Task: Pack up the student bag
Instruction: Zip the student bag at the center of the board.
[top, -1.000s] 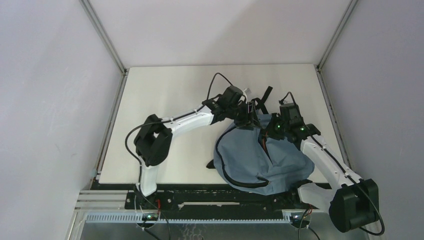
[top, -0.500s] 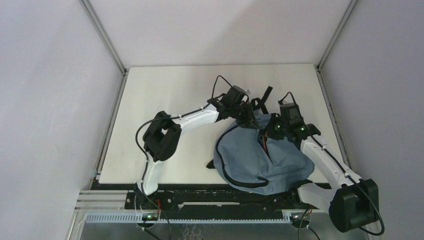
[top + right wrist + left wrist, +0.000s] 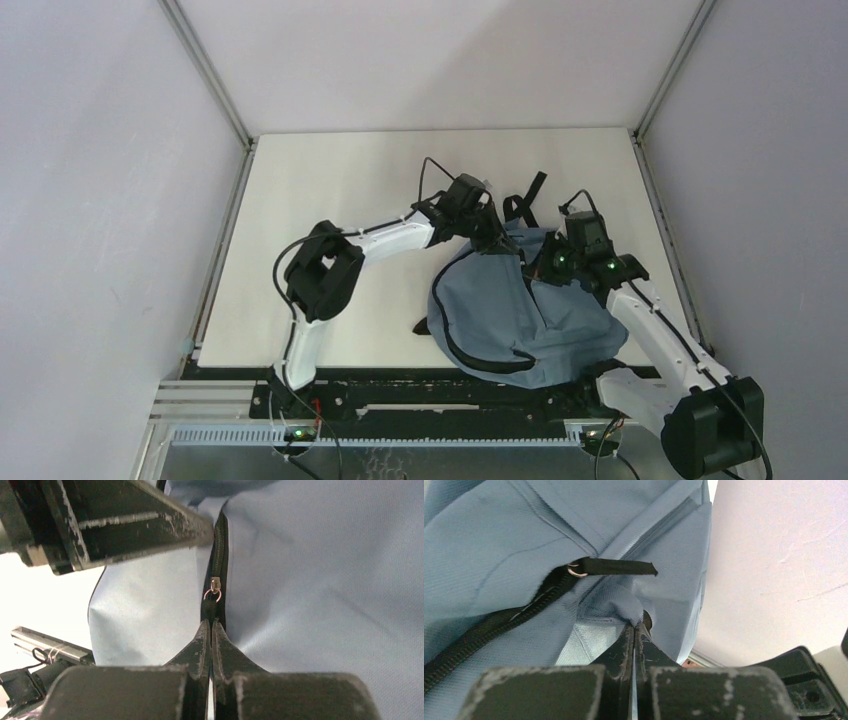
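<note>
The dusty-blue student bag [image 3: 500, 310] lies on the table's right half, its black zipper [image 3: 455, 345] curving along its left side. My left gripper [image 3: 497, 240] is at the bag's far top edge, shut on a fold of its blue fabric [image 3: 631, 607]. Just beside that fold a black zipper pull tab [image 3: 619, 566] sticks out. My right gripper [image 3: 540, 272] sits over the bag's upper middle, shut on the black pull below a metal slider and ring [image 3: 214, 586]. The bag's inside is hidden.
The bag's black straps [image 3: 525, 195] trail onto the white table [image 3: 330, 180] behind it. Metal frame posts [image 3: 205, 70] rise at the table's back corners. The left gripper's body [image 3: 115, 520] hangs close above the right gripper's fingers.
The left gripper has closed onto the bag's fabric at the top edge. The right gripper has shifted slightly right and nearer, staying shut, and the bag's top has bunched up between them.
</note>
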You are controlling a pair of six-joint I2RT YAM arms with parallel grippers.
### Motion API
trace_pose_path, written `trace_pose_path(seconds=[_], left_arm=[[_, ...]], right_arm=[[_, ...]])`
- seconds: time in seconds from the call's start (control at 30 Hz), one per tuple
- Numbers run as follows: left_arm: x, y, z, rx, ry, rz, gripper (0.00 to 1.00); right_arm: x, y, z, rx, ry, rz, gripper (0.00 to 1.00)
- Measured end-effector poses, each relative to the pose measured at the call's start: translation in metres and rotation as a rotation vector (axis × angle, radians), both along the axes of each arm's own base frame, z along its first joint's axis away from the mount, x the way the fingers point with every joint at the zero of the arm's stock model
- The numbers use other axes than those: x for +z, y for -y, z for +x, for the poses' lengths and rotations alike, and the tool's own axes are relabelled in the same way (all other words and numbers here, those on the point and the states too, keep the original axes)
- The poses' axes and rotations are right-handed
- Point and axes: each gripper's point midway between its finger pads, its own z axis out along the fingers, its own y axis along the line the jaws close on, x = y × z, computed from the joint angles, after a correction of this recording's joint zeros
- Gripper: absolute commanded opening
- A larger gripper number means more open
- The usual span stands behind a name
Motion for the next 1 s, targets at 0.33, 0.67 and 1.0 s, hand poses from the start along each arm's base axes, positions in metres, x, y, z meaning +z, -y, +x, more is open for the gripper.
trace_pose_path(seconds=[0.33, 0.67, 1.0], left_arm=[[0.001, -0.008, 0.017, 0.053, -0.015, -0.032, 0.00], [0.001, -0.024, 0.038, 0.082, -0.014, -0.012, 0.00], [0.006, -0.047, 0.063, 0.100, 0.018, 0.027, 0.00]], right_arm=[[0.008, -0.002, -0.026, 0.037, 0.014, 0.025, 0.00], [-0.015, -0.010, -0.062, 0.049, -0.061, 0.040, 0.00], [-0.025, -0.023, -0.090, 0.056, -0.110, 0.041, 0.00]])
